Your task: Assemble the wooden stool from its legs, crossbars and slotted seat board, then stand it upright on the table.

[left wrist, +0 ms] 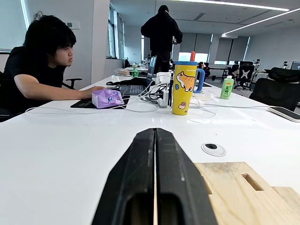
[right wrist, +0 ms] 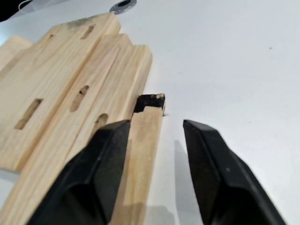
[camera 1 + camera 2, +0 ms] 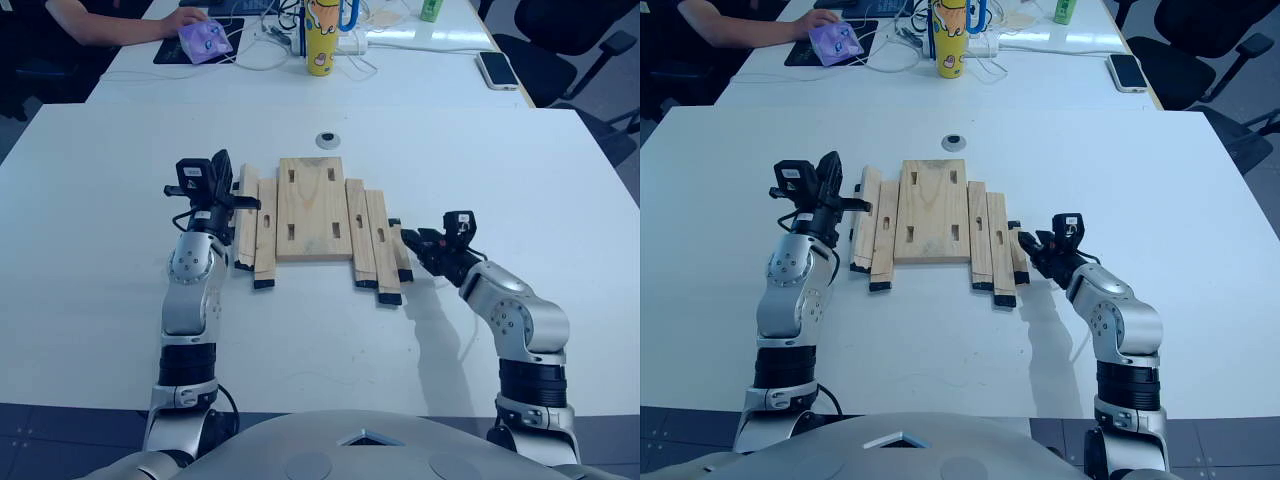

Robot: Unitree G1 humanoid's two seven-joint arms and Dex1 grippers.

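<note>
Six loose wooden strips are lying flat beside the seat board [image 3: 311, 208], which is resting slots-up at the middle of the white table [image 3: 90, 220]; nothing is joined. Two strips [image 3: 258, 225] are lying along its left edge, two long ones [image 3: 368, 238] along its right edge, and a short strip [image 3: 401, 260] is lying just outside each pair. Legs and crossbars are hard to tell apart.

The right gripper [image 2: 155, 125] is hovering low at the right short strip's far end, partly open and holding nothing. In its wrist view one finger is overlapping the strip and the other is hanging over bare table; contact cannot be judged.

The left gripper [image 1: 155, 136] is sitting over the left strips, fingers pressed together with nothing between them, and hiding part of those strips from the head views. Its wrist view is cutting off the seat board at one corner.

A round grommet [image 3: 328, 139] is sitting beyond the board, and a yellow cup [image 3: 321, 40] and a phone [image 3: 497, 68] are on the farther desk.
</note>
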